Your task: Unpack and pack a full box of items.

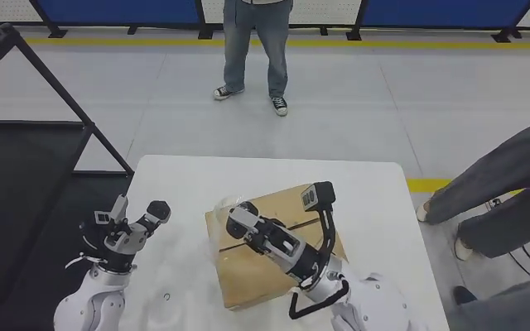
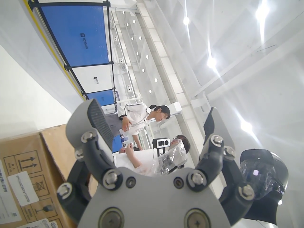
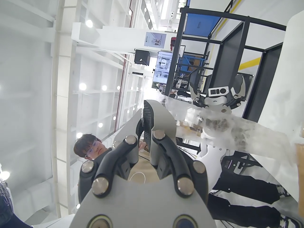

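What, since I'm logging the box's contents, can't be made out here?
Inside the cardboard box: top view, its flaps are shut.
Inside the clear plastic bag: right wrist view, crinkled film blurs the contents.
The box's labels: left wrist view, cut by the edge, partly behind the left gripper.

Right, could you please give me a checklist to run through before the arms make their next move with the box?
1. Right gripper has a hold: its fingers are shut on the clear plastic bag, over a corner of the box: ok.
2. Left gripper is free to help: open, with nothing between its fingers: ok.
3. Box sits flat on the table: ok.
4. Box flaps are open: no, they are shut.
5. Grippers are apart from each other: ok, the left one stands beside the box.
6. What is in the bag: cannot tell.
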Robot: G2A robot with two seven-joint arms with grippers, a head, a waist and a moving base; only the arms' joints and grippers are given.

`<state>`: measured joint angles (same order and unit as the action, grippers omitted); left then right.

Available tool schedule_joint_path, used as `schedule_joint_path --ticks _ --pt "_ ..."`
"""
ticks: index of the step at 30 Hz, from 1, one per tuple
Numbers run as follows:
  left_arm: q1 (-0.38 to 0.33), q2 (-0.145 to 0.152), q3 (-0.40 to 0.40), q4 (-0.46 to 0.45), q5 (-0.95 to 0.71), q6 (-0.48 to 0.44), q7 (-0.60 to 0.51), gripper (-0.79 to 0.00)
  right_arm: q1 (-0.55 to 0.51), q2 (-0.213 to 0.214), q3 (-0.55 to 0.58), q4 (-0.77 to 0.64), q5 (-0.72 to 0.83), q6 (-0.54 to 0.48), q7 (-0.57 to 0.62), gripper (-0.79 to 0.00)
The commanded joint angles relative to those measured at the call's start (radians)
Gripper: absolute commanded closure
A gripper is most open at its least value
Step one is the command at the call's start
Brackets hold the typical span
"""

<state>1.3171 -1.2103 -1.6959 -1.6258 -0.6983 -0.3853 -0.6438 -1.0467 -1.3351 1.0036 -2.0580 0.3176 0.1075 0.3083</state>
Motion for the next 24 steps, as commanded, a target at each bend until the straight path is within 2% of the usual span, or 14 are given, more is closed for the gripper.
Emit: schedule_joint_path --ticks 1,9,16,21,24 --pt "0.005 0.000 -0.003 -0.003 -0.001 -0.003 0.001 -0.785 -0.005 -0.001 -0.002 0.001 0.002 -0.001 -0.002 0.000" --pt "0.035 0.002 -0.002 -0.030 0.003 -0.022 -0.041 -0.785 -0.011 -0.010 0.000 0.007 0.015 -0.072 -0.023 0.000" --pt "0.089 0.006 0.010 -0.056 0.092 -0.111 -0.143 -0.785 0.030 -0.026 -0.020 0.029 0.050 -0.136 -0.042 0.000" --pt "0.108 0.006 0.031 -0.057 0.145 -0.131 -0.127 -0.785 0.060 -0.037 -0.040 0.045 0.067 -0.153 -0.031 0.000" --pt "0.114 0.006 0.046 -0.063 0.163 -0.129 -0.140 -0.745 0.070 -0.043 -0.049 0.047 0.068 -0.165 -0.034 0.000"
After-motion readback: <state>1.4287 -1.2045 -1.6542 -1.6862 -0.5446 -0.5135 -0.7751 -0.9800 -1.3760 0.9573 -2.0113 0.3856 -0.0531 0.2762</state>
